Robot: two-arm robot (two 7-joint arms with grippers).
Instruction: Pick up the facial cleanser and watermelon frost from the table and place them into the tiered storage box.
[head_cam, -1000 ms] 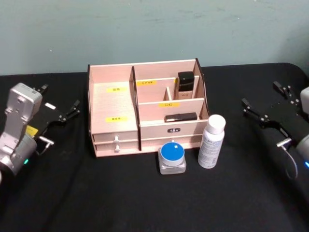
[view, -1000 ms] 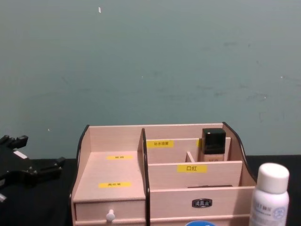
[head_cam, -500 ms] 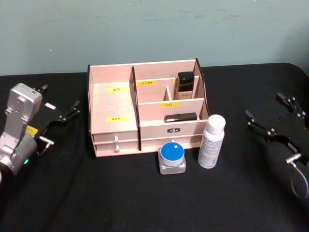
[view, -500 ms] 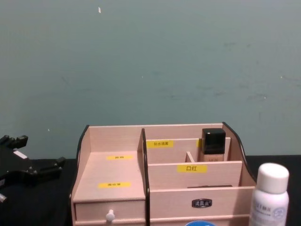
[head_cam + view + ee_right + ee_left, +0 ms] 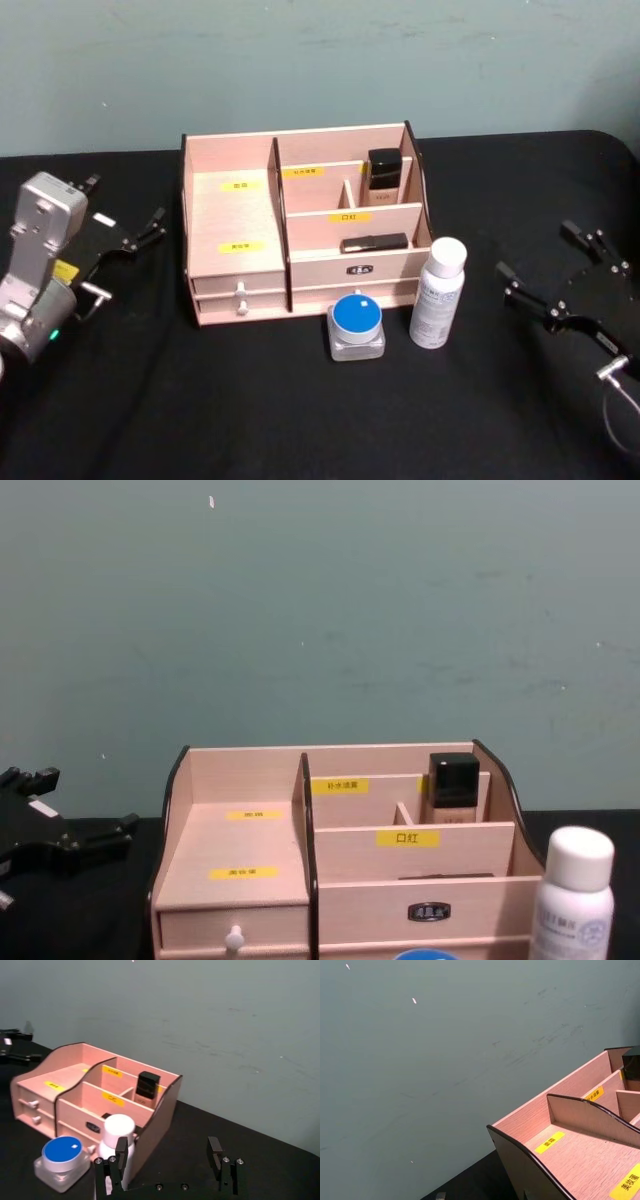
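Head view: the left tool [image 5: 127, 198] is seen at the left of the black tabletop [image 5: 250, 410], fingers spread apart, nothing held. The tiered storage box [image 5: 320, 272] is set at centre. A blue-lidded jar [image 5: 357, 325] and a white bottle [image 5: 438, 293] are stood on the tabletop just near of its right half. The right tool [image 5: 534, 248] is held right of the bottle, fingers apart, clear of it.

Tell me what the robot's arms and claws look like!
The left gripper is black and thin-fingered, on a silver-grey boxy wrist bearing a yellow label and a green light. The right gripper is black too, with a thin cable looping behind.
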